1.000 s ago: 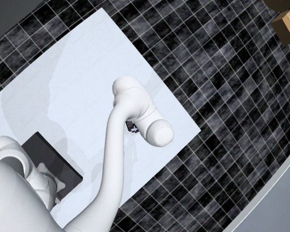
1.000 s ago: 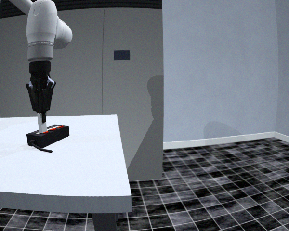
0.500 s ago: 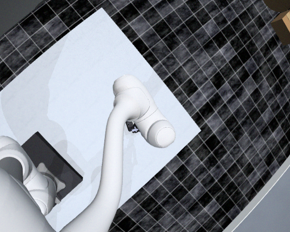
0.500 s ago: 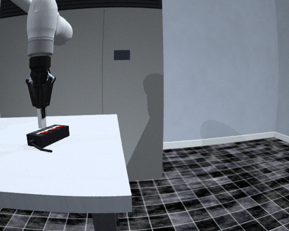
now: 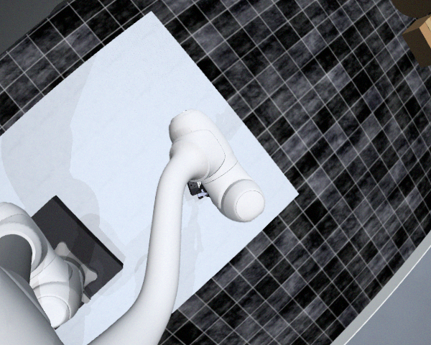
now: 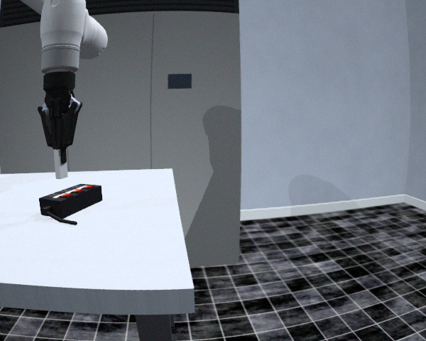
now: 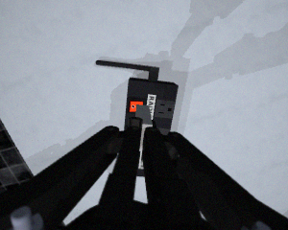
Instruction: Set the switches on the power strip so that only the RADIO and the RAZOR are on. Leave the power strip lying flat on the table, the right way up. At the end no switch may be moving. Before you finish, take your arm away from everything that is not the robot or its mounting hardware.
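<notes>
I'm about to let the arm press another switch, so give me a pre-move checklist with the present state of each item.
1. Power strip flat on the table, right way up: ok.
2. Hand shut and holding nothing: ok.
3. Hand off the strip: ok, it hangs above it in the exterior view.
4. Strip well inside the table edges: ok.
5. Which switches are on: cannot tell, most labels unreadable.
6. Cable out of the hand's path: ok.

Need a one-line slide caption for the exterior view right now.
White arm's black pincer, shut and empty, hangs above the black rectangular power strip with red switches lying flat on the pale table.
</notes>
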### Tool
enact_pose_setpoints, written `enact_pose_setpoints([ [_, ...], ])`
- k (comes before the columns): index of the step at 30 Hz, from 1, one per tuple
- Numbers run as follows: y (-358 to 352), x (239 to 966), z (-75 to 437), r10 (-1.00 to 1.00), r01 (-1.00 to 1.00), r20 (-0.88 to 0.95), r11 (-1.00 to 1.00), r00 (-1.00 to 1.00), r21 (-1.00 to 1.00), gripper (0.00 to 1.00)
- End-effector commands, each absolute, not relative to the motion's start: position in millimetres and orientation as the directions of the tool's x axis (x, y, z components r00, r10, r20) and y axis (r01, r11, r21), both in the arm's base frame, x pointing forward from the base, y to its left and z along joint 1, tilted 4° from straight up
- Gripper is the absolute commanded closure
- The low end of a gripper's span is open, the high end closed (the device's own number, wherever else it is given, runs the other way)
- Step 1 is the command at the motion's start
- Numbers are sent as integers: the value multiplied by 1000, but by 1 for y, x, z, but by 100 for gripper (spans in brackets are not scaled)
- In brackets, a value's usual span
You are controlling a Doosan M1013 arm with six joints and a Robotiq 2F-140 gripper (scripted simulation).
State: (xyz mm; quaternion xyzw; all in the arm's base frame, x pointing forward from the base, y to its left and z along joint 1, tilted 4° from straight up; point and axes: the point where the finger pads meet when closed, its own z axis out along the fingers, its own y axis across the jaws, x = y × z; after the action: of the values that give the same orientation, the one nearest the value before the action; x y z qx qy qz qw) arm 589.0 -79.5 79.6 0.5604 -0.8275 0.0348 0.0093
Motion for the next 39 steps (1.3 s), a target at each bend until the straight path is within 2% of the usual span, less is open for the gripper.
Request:
enact_pose_setpoints([
  [1, -79, 589, 80, -927, -928, 54, 370, -372, -47, 100],
  [16, -79, 589, 80, -927, -928, 54, 369, -372, -47, 100],
  [23, -41, 618, 92, -928, -929, 54, 367, -369, -47, 100],
  [39, -40, 619, 92, -928, -929, 54, 367, -369, -47, 100],
])
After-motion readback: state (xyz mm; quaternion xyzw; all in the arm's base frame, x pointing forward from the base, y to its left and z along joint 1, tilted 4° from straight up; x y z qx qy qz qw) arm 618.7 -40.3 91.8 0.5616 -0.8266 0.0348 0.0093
